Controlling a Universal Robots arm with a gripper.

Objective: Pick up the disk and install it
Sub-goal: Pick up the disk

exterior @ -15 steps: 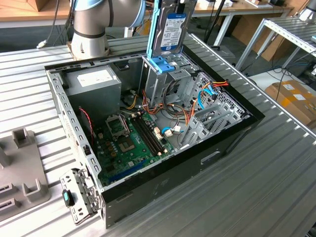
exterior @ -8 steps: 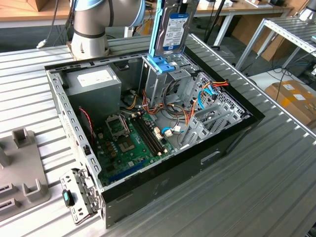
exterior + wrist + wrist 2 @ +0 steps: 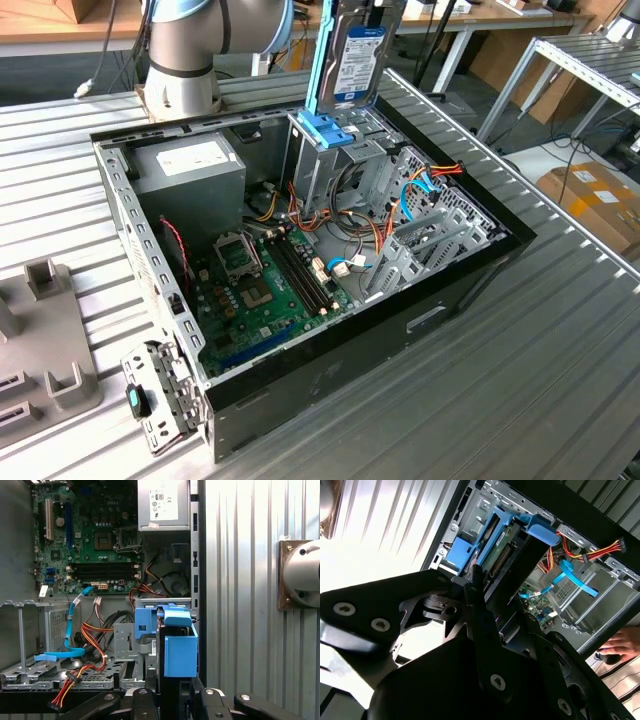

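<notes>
We find the work at the install step, with the pick-up done. The flat grey metal disk with the blue-and-white label and light blue plastic rails (image 3: 360, 50) stands upright on edge, clear of the ribbed metal counter (image 3: 560, 380). In the exterior view it sits at twelve o'clock. Directly below it, at six o'clock, is the grey metal drive cage (image 3: 320, 170) inside the open black computer case (image 3: 440, 290), which lies on its side. The black hand (image 3: 172, 692) is clamped on the disk's upper end, one finger on each face, as the first wrist view shows. A separate light blue plastic bracket (image 3: 325, 128) lies across the cage mouth just under the disk. We cannot tell whether the disk's lower edge touches it. The green motherboard (image 3: 255, 285) lies at seven o'clock from the cage, and the grey metal power supply box with a white sticker (image 3: 190, 165) at nine o'clock. Both are well apart from the disk. In our judgement, seating calls for the rails to be kept square to the cage guides and clear of the bracket and the orange-and-yellow cable bundle (image 3: 92, 630) nearby.
</notes>
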